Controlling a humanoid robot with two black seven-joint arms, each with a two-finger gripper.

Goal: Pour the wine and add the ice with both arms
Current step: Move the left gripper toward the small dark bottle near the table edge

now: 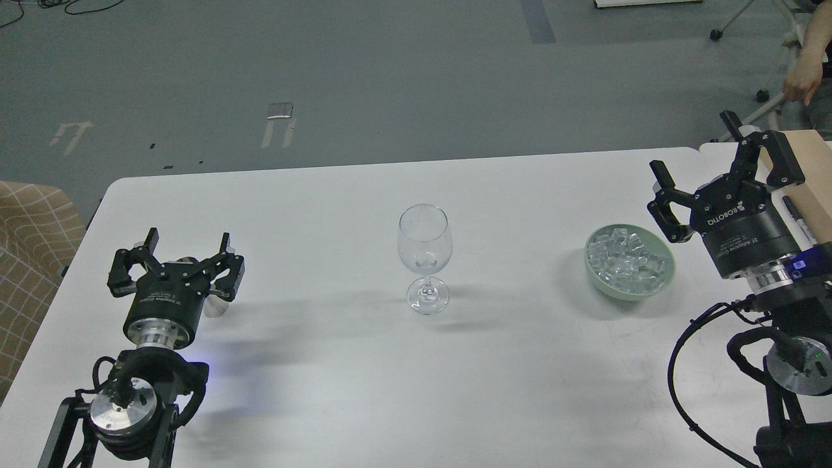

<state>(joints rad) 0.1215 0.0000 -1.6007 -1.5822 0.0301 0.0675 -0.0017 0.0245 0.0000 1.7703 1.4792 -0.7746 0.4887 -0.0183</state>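
Note:
An empty clear stemmed wine glass (424, 250) stands upright at the middle of the white table (325, 208). To its right a pale green bowl (663, 281) holds the ice (625, 259), a heap of small clear cubes. My right gripper (694, 147) hangs open just right of and above the bowl, touching nothing. At the left my left gripper (188, 242) is open, standing over a small silver cone-shaped cup (214, 307) that it mostly hides. The wine is out of view.
A light wooden box (809, 166) and a black pen (797, 218) lie at the table's right edge behind my right arm. A person's hand (801, 81) shows at the top right. A beige checked seat (32, 240) stands off the left edge.

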